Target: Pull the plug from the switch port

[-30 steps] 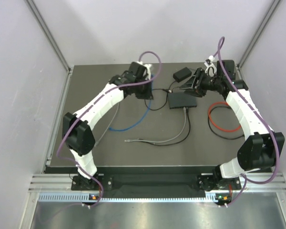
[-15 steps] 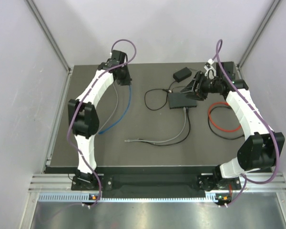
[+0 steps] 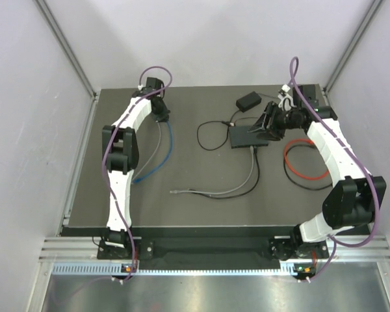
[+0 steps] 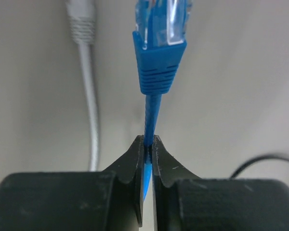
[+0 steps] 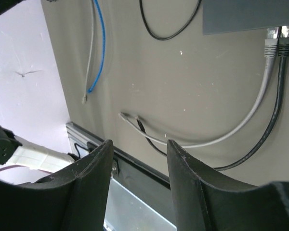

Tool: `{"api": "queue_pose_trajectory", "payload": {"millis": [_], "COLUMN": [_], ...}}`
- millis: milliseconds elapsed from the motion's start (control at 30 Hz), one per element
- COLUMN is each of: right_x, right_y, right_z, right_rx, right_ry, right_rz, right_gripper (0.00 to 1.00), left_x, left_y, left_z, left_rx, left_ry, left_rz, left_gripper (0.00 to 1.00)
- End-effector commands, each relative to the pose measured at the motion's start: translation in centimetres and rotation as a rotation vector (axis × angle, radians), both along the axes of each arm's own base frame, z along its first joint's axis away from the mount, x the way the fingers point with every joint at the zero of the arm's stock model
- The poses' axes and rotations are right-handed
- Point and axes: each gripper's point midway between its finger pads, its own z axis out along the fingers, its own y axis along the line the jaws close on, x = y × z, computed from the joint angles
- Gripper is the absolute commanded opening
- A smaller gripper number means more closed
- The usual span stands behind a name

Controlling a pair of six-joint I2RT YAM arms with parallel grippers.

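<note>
- The left claw [image 4: 148, 139] is clamped shut on the blue cable [image 4: 152, 113], pinching it just behind the blue plug [image 4: 160, 48], which stands up free above the fingertips.
- In the top view that claw [image 3: 157, 109] is at the far-left part of the worktop [image 3: 182, 208], well apart from the switch [image 3: 242, 138], which lies right of the middle near the far edge.
- The right claw [image 3: 261, 122] hangs over the switch's far right corner, its fingers [image 5: 86, 187] part open with nothing between them.
- One switch [image 5: 250, 14], with two plugs seated in its near edge: a grey plug [image 5: 271, 43] and a black plug [image 5: 285, 43], side by side.
- One loose grey plug [image 4: 82, 19] lies just beside the blue one.
- One black adapter block [image 3: 248, 101] lies beyond the switch.
- One red cable [image 3: 305, 166] is coiled to the switch's right.
</note>
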Motion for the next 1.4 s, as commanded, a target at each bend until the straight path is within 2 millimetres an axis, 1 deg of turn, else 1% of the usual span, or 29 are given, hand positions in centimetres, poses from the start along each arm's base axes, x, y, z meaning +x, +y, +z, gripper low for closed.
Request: {"api": "queue_pose_trajectory", "payload": {"millis": [0, 100, 167, 233, 267, 300, 367, 400, 433, 500, 533, 567, 600, 633, 667, 700, 733, 767, 800, 833, 900, 933, 967, 1033, 1067, 1167, 1200, 1233, 1367], "right_x": [-0.5, -0.1, 0.1, 0.7, 0.9, 1.2, 1.9, 2.2, 2.7, 3.3, 3.8, 4.1, 4.5, 4.9, 5.5, 5.6, 6.0, 6.1, 6.6, 6.7, 7.1, 7.1, 7.1, 7.3, 7.3, 7.5, 7.2, 7.4, 7.4], "right_y": [-0.4, -0.5, -0.5, -0.5, -0.5, -0.6, -0.7, -0.8, -0.9, -1.3, -1.7, -2.0, -2.4, -3.2, -3.4, -3.7, -4.1, -4.0, -5.2, -5.7, -5.9, -6.2, -6.3, -6.2, -6.4, -6.3, -6.2, -6.2, -6.0], "right_z": [-0.9, -2.2, -3.3, -3.8, -4.6, -4.9, -5.2, -5.9, -6.0, -7.1, -7.3, -7.6, -8.2, -8.6, -9.2, -9.6, -9.9, -10.9, -11.2, -11.6, -12.4, -12.8, -13.3, -13.8, -14.2, -15.3, -15.7, -15.9, -16.7], "right_rx": [-0.029, -0.038, -0.044, -0.049, -0.053, -0.059, -0.065, -0.070, -0.073, -0.071, -0.067, -0.069, -0.077, -0.078, -0.076, -0.067, -0.062, -0.057, -0.050, -0.045, -0.029, -0.022, -0.016, 0.005, 0.005, 0.024, 0.032, 0.037, 0.052], "right_ry": [0.009, 0.018, 0.035, 0.030, 0.050, 0.050, 0.047, 0.053, 0.042, 0.057, 0.048, 0.046, 0.050, 0.052, 0.051, 0.062, 0.063, 0.084, 0.090, 0.096, 0.095, 0.105, 0.115, 0.113, 0.114, 0.108, 0.117, 0.111, 0.102], "right_rz": [0.006, 0.009, 0.012, 0.018, 0.021, 0.023, 0.027, 0.033, 0.030, 0.024, 0.015, 0.008, -0.001, -0.019, -0.029, -0.036, -0.045, -0.039, -0.066, -0.077, -0.081, -0.089, -0.090, -0.091, -0.092, -0.086, -0.084, -0.085, -0.081], "right_gripper": [0.48, 0.49, 0.49, 0.48, 0.48, 0.49, 0.48, 0.48, 0.47, 0.45, 0.44, 0.45, 0.44, 0.45, 0.45, 0.45, 0.45, 0.45, 0.45, 0.45, 0.45, 0.44, 0.43, 0.42, 0.40, 0.35, 0.33, 0.31, 0.29], "left_x": [2.9, 2.9, 2.9, 2.8, 2.6, 2.5, 2.3, 2.1, 2.0, 1.6, 1.1, 0.6, 0.3, -1.7, -1.2, -2.4, -3.9, -4.2, -4.9, -6.3, -7.5, -8.8, -9.1, -9.8, -9.9, -9.9, -10.0, -10.0, -10.7], "left_y": [1.1, 1.7, 1.8, 1.9, 2.3, 2.5, 2.7, 2.4, 1.8, -0.6, -3.3, -5.1, -6.9, -10.6, -12.8, -14.9, -18.3, -20.1, -21.9, -24.9, -27.9, -30.0, -30.9, -32.7, -33.2, -33.9, -34.2, -34.4, -35.1], "left_z": [2.6, 2.8, 3.9, 4.8, 5.1, 5.4, 6.8, 7.4, 8.6, 9.9, 11.0, 11.5, 12.7, 11.9, 13.2, 12.2, 12.5, 12.7, 12.8, 12.1, 12.7, 12.0, 12.3, 11.8, 11.6, 9.8, 8.5, 8.1, 5.6], "left_rx": [-0.041, -0.034, -0.038, -0.028, -0.013, -0.005, 0.005, 0.000, -0.018, -0.082, -0.155, -0.197, -0.253, -0.347, -0.405, -0.478, -0.541, -0.576, -0.613, -0.638, -0.694, -0.717, -0.740, -0.782, -0.793, -0.797, -0.798, -0.803, -0.799], "left_ry": [-0.110, -0.113, -0.131, -0.140, -0.141, -0.146, -0.165, -0.175, -0.200, -0.228, -0.258, -0.271, -0.307, -0.274, -0.359, -0.335, -0.333, -0.353, -0.344, -0.328, -0.340, -0.313, -0.326, -0.322, -0.309, -0.282, -0.256, -0.244, -0.177], "left_rz": [0.054, 0.056, 0.054, 0.060, 0.078, 0.076, 0.071, 0.048, 0.026, -0.049, -0.129, -0.174, -0.216, -0.317, -0.369, -0.402, -0.482, -0.519, -0.545, -0.599, -0.663, -0.698, -0.718, -0.735, -0.732, -0.724, -0.715, -0.711, -0.678], "left_gripper": [0.09, 0.11, 0.14, 0.32, 0.50, 0.58, 0.60, 0.60, 0.58, 0.52, 0.51, 0.50, 0.50, 0.51, 0.52, 0.54, 0.55, 0.56, 0.56, 0.56, 0.56, 0.56, 0.56, 0.56, 0.56, 0.55, 0.55, 0.55, 0.54]}}
